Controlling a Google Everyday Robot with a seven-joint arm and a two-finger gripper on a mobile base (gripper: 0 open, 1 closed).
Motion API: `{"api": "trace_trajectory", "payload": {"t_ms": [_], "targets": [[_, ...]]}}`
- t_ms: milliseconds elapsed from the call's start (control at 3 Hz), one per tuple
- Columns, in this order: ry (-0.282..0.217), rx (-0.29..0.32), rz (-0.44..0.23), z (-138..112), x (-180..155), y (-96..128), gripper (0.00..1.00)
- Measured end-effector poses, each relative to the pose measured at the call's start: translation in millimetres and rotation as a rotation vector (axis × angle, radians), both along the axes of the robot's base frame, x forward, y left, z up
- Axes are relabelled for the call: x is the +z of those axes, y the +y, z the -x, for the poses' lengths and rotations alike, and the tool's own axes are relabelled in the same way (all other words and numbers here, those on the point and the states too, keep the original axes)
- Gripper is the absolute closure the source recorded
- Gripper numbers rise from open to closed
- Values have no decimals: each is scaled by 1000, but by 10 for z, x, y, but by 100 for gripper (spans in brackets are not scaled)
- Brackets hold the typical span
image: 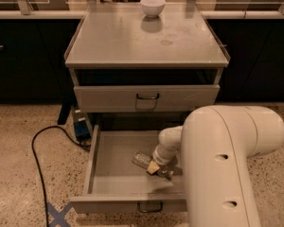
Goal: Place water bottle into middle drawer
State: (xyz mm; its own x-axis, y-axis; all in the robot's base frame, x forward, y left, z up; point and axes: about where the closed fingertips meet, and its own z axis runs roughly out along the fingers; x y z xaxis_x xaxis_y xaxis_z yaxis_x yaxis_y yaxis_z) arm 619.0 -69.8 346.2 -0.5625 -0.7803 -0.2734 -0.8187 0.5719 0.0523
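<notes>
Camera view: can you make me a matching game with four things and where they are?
Things:
1. water bottle
2. white bowl
3. gripper
4. black cable

Places:
A. on the cabinet top, at the back
B. on the floor, left of the cabinet
C. lying in the open middle drawer
D. reaching into the drawer, over the bottle's middle

Pairs: 1-C, 2-A, 3-D, 4-B
</notes>
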Motion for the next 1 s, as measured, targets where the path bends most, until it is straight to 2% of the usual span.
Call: {"api": "trace_trajectory", "payload": {"t_ms": [1000], "targets": [[0, 0, 0, 1, -1, 0, 11]]}}
